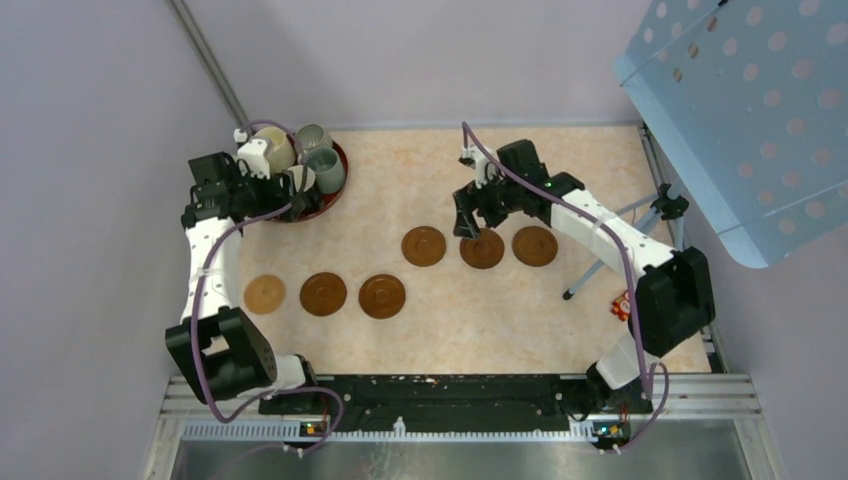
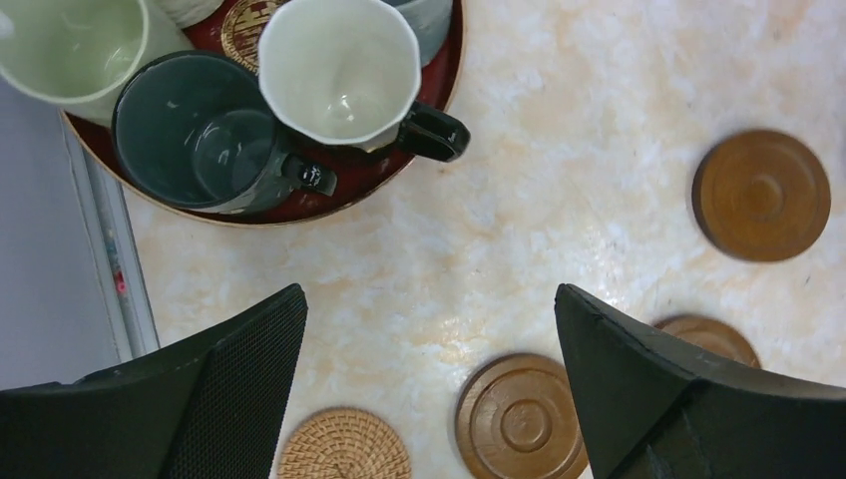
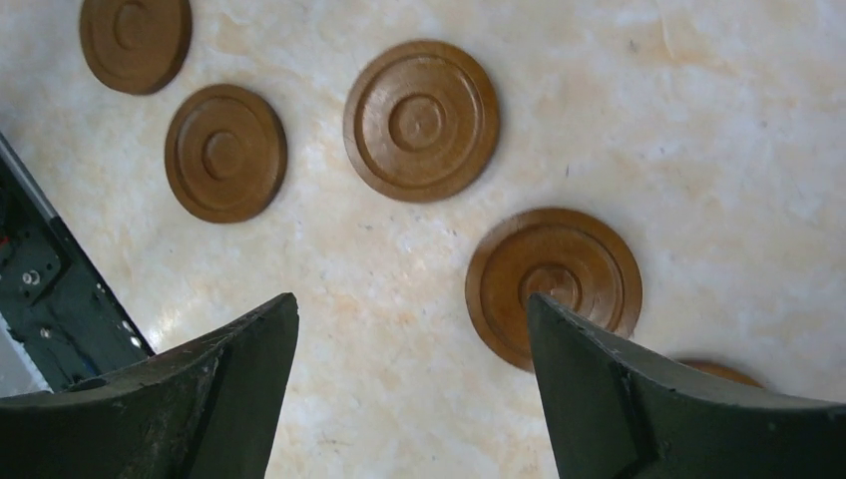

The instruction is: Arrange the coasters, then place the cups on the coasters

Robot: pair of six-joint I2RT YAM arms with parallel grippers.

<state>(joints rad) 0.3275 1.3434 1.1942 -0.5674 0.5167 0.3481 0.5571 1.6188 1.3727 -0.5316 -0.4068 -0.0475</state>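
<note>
Far-left corner of the tabletop [image 1: 400, 170]: dark red tray [image 1: 338, 188] with the cups [image 1: 325, 165] packed inside it. The left wrist view shows a cream cup [image 2: 339, 65] with a dark handle, a dark green cup [image 2: 195, 130] right beside it, and a pale green cup [image 2: 70, 45] on the tray's outer side.

Left claw [image 2: 429, 296] hangs over bare tabletop just beside the tray rim, jaws spread wide, nothing between them.

Coasters [image 1: 423, 245]: six, all flat on the tabletop and all bare, in two rows of three. One row sits toward the near-left, with the tan woven coaster [image 1: 265, 294] closest to the left edge. The other row is mid-tabletop, further back and toward the right edge.

Right claw [image 3: 411, 299] is above the middle of that back row, jaws apart, empty. In its wrist view one finger [image 3: 638, 399] overlaps a coaster.
</note>
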